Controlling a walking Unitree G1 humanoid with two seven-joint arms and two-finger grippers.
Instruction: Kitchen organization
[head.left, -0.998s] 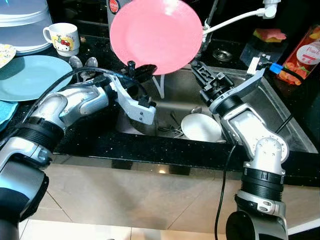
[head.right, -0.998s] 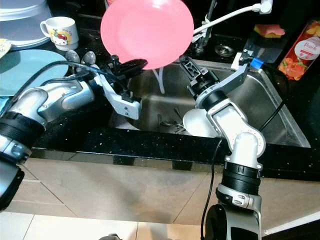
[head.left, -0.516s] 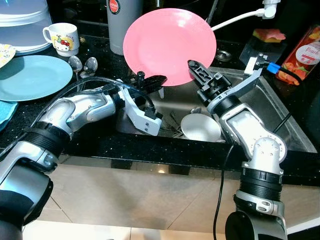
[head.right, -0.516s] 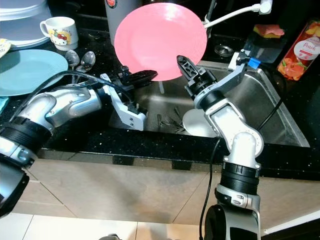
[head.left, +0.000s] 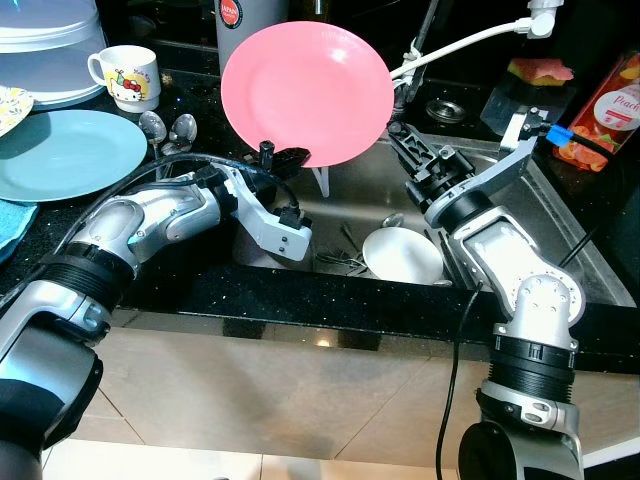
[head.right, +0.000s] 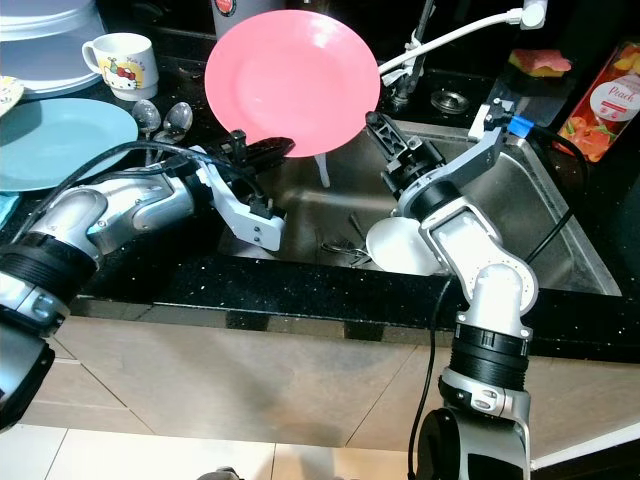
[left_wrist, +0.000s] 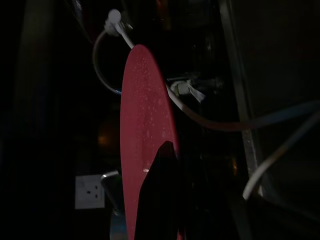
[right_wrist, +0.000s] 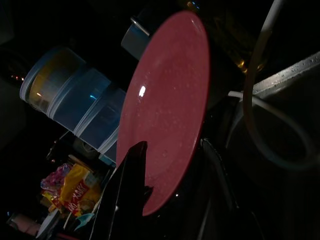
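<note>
Above the sink (head.left: 560, 215), the left gripper (head.left: 285, 157) is pinching the wet pink plate (head.left: 305, 93) by its lower rim. The right gripper (head.left: 405, 140) is hanging beside it, fingers spread. With only an edge grip, the plate risks slipping onto the white bowl (head.left: 402, 255).

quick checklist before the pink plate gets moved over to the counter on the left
1. Left end effector clamped on the pink plate at its lower rim: ok.
2. Right end effector free of the plate: cannot tell, it sits right at the plate's edge.
3. Plate lifted above the sink: ok.
4. Landing spot: the blue plate and two spoons occupy the counter: not ok.
5. Plate dry: not ok, droplets show in the left wrist view.
6. White bowl in the sink away from the path: ok.
</note>
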